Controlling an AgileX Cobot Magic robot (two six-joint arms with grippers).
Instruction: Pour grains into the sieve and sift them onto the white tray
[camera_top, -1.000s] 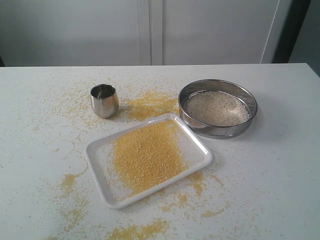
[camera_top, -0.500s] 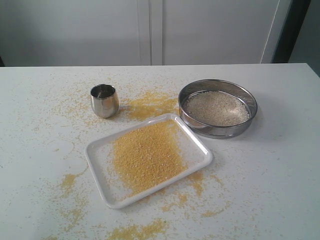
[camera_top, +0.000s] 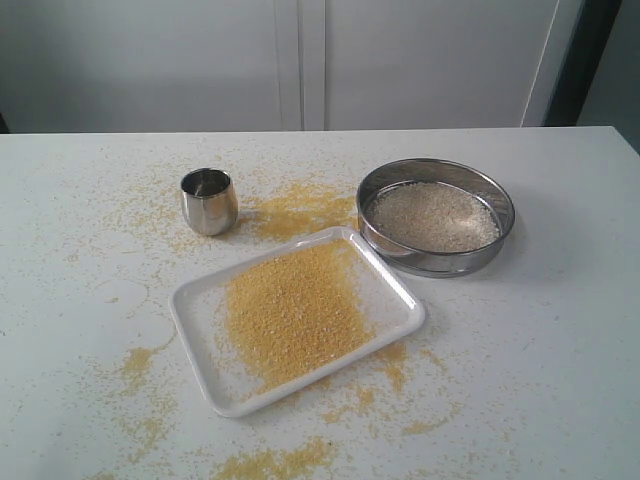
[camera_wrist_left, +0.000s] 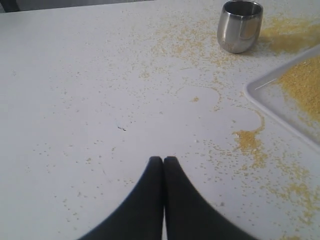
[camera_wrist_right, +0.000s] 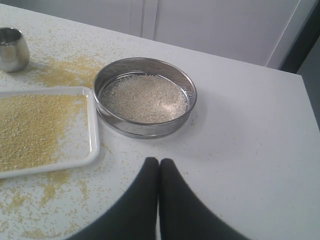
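Left end effector (camera_wrist_left: 163, 160), right end effector (camera_wrist_right: 159, 161) closed; round steel sieve (camera_top: 432, 263) holds pale grains (camera_top: 433, 216).

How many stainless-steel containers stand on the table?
2: the small cup beyond the left end of the white tray, and the wide sieve at its far right corner. None appears hidden.

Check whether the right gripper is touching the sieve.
Apart. The right wrist view shows bare table between the right gripper and the sieve wall. The exterior view shows no arm near the sieve.
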